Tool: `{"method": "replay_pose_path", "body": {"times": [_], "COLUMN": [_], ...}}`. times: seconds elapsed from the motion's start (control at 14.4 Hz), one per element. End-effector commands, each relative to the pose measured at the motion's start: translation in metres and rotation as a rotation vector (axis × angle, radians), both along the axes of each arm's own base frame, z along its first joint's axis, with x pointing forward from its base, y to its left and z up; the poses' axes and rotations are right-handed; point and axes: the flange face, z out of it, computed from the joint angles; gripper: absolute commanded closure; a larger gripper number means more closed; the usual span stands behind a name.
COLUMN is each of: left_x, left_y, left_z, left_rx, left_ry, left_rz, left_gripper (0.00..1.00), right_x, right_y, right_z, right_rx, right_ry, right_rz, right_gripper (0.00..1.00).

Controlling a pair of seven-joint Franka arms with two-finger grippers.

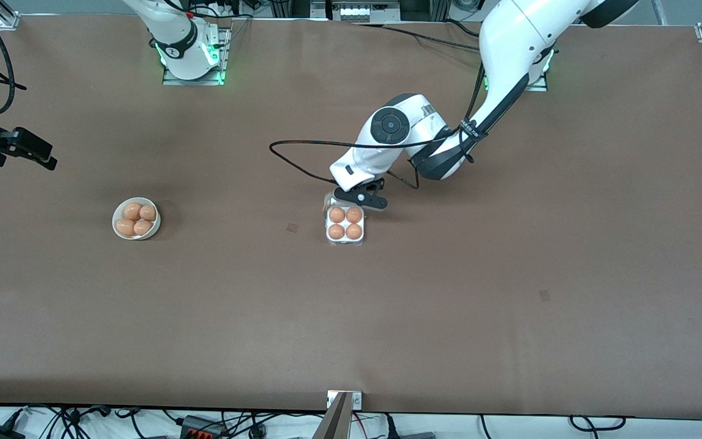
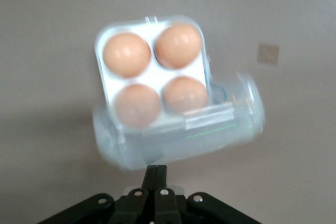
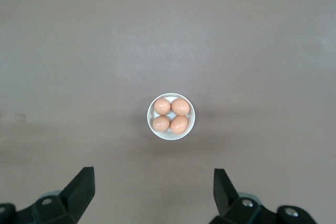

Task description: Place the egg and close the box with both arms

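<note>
The box (image 1: 345, 242) stands mid-table with its lid (image 1: 331, 200) half raised on the side toward the robots' bases. Each cell holds an egg (image 1: 337, 214). In the left wrist view the box (image 2: 156, 72) shows its eggs (image 2: 126, 55) and a blurred clear lid (image 2: 210, 129). My left gripper (image 1: 360, 198) is shut, its fingertips (image 2: 156, 174) against the lid's edge with nothing between them. My right gripper (image 1: 22, 149) is open and empty, high over the table at the right arm's end (image 3: 155, 174).
A round white bowl (image 1: 116, 227) with several more eggs sits toward the right arm's end of the table; it also shows in the right wrist view (image 3: 191, 116). A black cable loops from the left arm near the box.
</note>
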Motion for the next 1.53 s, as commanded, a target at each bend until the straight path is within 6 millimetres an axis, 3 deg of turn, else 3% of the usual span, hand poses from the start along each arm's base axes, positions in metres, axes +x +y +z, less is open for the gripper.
{"method": "replay_pose_path", "body": {"times": [0.0, 0.28, 0.35, 0.49, 0.63, 0.7, 0.83, 0.9, 1.11, 1.32, 1.46], "left_x": [0.03, 0.06, 0.07, 0.076, 0.094, 0.098, 0.113, 0.124, 0.149, 0.165, 0.163], "left_y": [-0.001, 0.012, 0.029, 0.053, 0.093, 0.108, 0.155, 0.186, 0.254, 0.314, 0.332], "left_z": [0.017, 0.041, 0.045, 0.078, 0.122, 0.131, 0.16, 0.175, 0.213, 0.253, 0.296], "left_rx": [-0.007, -0.037, -0.026, 0.055, 0.139, 0.171, 0.224, 0.252, 0.277, 0.28, 0.285], "left_ry": [-0.09, -0.13, -0.128, -0.114, -0.102, -0.085, -0.072, -0.054, -0.015, -0.007, 0.011], "left_rz": [0.032, 0.082, 0.106, 0.117, 0.128, 0.12, 0.12, 0.113, -0.04, -0.114, -0.089], "left_gripper": [0.99, 0.99, 0.99, 0.99, 0.97, 0.96, 0.76, 0.5, 0.02, 0.0, 0.0], "right_x": [0.011, 0.013, 0.012, 0.013, 0.013, 0.012, 0.012, 0.012, 0.011, 0.005, 0.005], "right_y": [-0.001, 0.0, 0.001, 0.002, 0.001, -0.001, -0.005, -0.005, 0.002, 0.004, 0.004], "right_z": [0.008, 0.005, 0.006, 0.005, 0.005, 0.005, 0.005, 0.005, 0.006, 0.005, 0.005], "right_rx": [-0.002, -0.004, -0.001, -0.003, -0.004, -0.004, -0.003, -0.003, -0.003, -0.003, -0.003], "right_ry": [-0.013, -0.002, -0.004, -0.002, -0.002, -0.002, -0.002, -0.002, 0.004, 0.041, 0.039], "right_rz": [0.016, 0.021, 0.019, 0.025, 0.021, 0.018, 0.015, 0.013, 0.016, 0.01, 0.01], "right_gripper": [0.0, 0.0, 0.0, 0.0, 0.0, 0.0, 0.0, 0.0, 0.0, 0.0, 0.0]}}
